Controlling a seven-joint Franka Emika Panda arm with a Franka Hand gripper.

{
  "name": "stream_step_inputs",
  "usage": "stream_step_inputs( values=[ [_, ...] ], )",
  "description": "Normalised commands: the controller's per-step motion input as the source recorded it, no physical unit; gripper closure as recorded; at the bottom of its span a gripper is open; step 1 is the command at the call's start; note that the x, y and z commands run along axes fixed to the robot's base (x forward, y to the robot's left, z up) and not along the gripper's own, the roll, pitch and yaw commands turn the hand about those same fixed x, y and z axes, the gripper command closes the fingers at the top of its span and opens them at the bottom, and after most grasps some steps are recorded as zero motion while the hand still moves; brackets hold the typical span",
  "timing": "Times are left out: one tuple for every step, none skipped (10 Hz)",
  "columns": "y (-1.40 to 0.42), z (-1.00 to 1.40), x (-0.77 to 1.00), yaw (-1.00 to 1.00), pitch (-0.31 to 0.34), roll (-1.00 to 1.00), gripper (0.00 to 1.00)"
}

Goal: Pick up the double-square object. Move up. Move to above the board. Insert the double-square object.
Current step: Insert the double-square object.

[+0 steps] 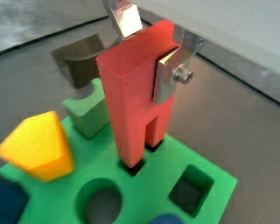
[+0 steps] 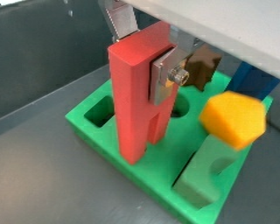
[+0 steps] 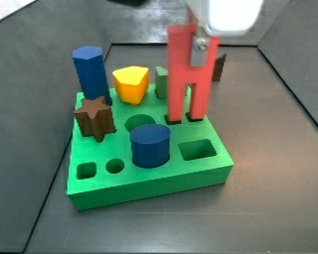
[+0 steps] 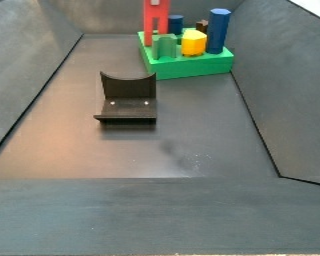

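The double-square object (image 3: 189,74) is a tall red block of two bars joined by a bridge. It stands upright over the far right part of the green board (image 3: 148,177). In a wrist view its lower ends hover just above two holes in the board (image 1: 206,175). It also shows in a wrist view (image 2: 140,96) and small in a side view (image 4: 155,20). My gripper (image 1: 150,48) is shut on the block's top, one silver finger on each side, as also shown in a wrist view (image 2: 143,48) and in a side view (image 3: 195,35).
The board holds a blue hexagonal column (image 3: 87,69), a yellow piece (image 3: 130,84), a brown star (image 3: 92,117), a blue cylinder (image 3: 150,144) and a grey-green block (image 1: 90,114). The fixture (image 4: 125,98) stands mid-floor. Dark sloping walls (image 4: 36,80) ring the floor.
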Motion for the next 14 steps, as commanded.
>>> stream_step_inputs(
  values=[
    [0.04,-0.05,0.13,-0.15,0.000,0.00,1.00],
    [0.00,-0.01,-0.04,0.00,0.009,0.00,1.00],
    [-0.06,-0.06,0.00,0.32,0.000,0.04,1.00],
    [-0.17,-0.10,-0.01,0.96,0.000,0.00,1.00],
    [-0.18,-0.02,-0.13,0.93,0.000,0.00,1.00],
    [0.00,0.00,-0.21,0.80,0.069,0.06,1.00],
    [0.00,0.00,-0.24,0.36,0.061,0.00,1.00],
    [0.00,-0.05,-0.20,-0.28,0.000,-0.03,1.00],
    [-0.03,-0.07,0.00,-0.66,0.000,-0.04,1.00],
    [-0.10,-0.12,-0.05,-0.87,0.000,-0.01,1.00],
    [-0.12,-0.17,0.00,-0.77,0.000,-0.03,1.00],
    [-0.08,-0.23,0.00,-0.41,0.013,0.00,1.00],
    [-0.07,-0.29,-0.11,-0.09,0.000,0.00,1.00],
    [-0.02,-0.45,0.05,0.00,0.000,0.01,1.00]
  ],
)
